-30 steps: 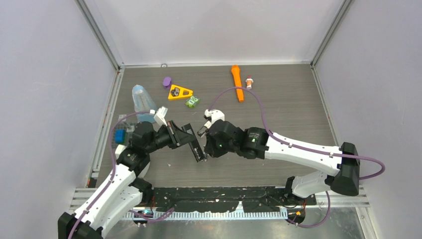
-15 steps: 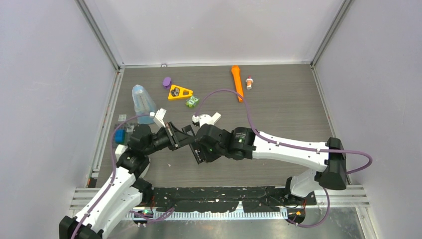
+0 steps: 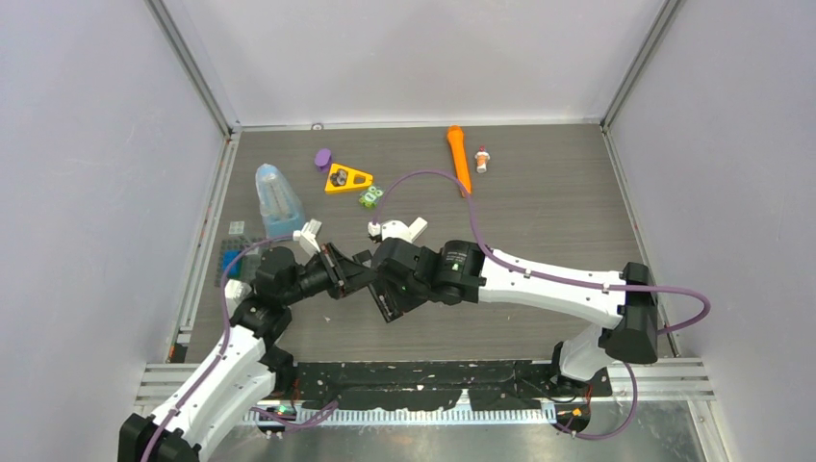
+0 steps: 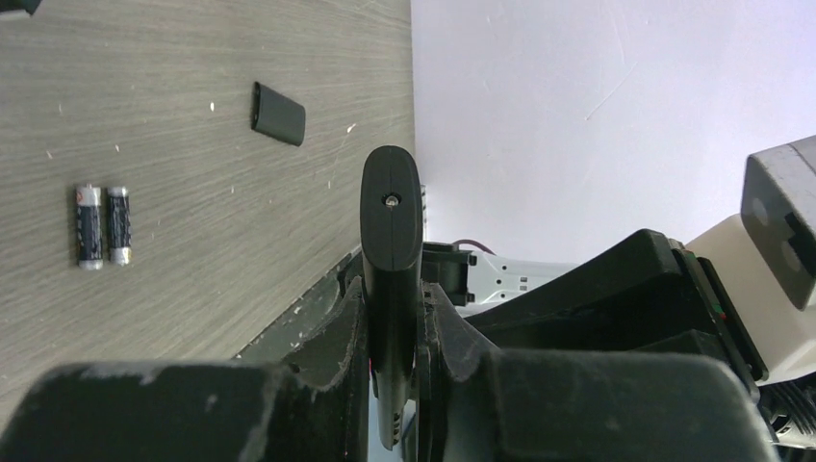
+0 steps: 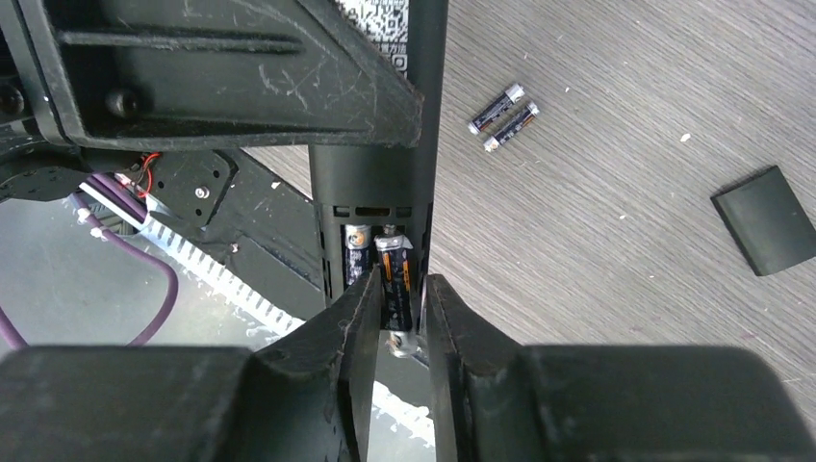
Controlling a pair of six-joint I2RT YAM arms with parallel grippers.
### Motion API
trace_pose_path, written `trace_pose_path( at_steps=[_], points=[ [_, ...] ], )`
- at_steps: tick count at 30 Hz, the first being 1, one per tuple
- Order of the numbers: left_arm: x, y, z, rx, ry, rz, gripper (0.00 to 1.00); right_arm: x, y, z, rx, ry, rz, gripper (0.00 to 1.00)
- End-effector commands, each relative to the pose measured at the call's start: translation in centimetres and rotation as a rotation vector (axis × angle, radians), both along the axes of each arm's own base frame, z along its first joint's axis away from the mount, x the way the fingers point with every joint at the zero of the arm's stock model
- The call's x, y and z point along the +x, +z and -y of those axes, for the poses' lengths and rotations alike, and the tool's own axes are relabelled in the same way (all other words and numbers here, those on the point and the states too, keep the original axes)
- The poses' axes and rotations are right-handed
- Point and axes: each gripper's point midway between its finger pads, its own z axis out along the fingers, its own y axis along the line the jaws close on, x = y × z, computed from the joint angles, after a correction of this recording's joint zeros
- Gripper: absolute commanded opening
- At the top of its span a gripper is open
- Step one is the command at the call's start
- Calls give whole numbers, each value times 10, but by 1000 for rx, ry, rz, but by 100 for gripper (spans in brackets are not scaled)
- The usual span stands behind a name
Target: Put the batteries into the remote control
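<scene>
- My left gripper (image 4: 393,300) is clamped on the slim, dark rectangular remote control (image 4: 390,221) and holds it clear of the grey wood-grain table (image 4: 192,58). In the left wrist view its rounded end points up the middle of the frame.
- In the right wrist view the remote runs top to bottom through the centre. Its open battery bay faces the camera, directly ahead of my right gripper (image 5: 401,289).
- One small dark cylindrical battery (image 5: 396,279) with orange markings lies at the bay's right-hand slot, its long axis parallel to the remote. Its silvery lower tip shows low in the gap between the fingers.
- A second cell (image 5: 358,252) sits in the left slot just beside it.
- The right fingers flank that battery closely on both sides; I cannot tell whether they pinch it or have let it go.
- As I judge it, the coming move turns on that lower tip, which looks to need pressing down into the slot along the remote's axis. The right arm is the one placed to do it.
- Two spare batteries (image 5: 502,115) lie side by side on the table at upper right, well apart from the bay.
- The flat black battery cover (image 5: 765,219) lies at the right edge.
</scene>
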Motion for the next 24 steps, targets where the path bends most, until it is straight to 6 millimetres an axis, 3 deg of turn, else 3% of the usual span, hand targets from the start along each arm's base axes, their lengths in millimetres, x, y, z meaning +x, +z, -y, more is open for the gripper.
trace_pose_path(
  at_steps=[1, 7, 15, 19, 24],
  points=[
    [-10, 27, 6, -109, -60, 23, 0, 12, 14, -5, 25, -39, 29, 30],
    [-7, 26, 4, -98, -43, 37, 0, 9, 21, -6, 44, -31, 14, 35],
    [0, 19, -1, -77, 1, 40, 0, 9, 33, -5, 91, -47, -3, 35],
    [12, 0, -12, 73, 69, 72, 0, 17, 22, 7, 62, -95, 12, 35],
    [23, -37, -47, 357, 199, 68, 0, 25, -2, 27, 31, -156, 34, 39]
  ],
)
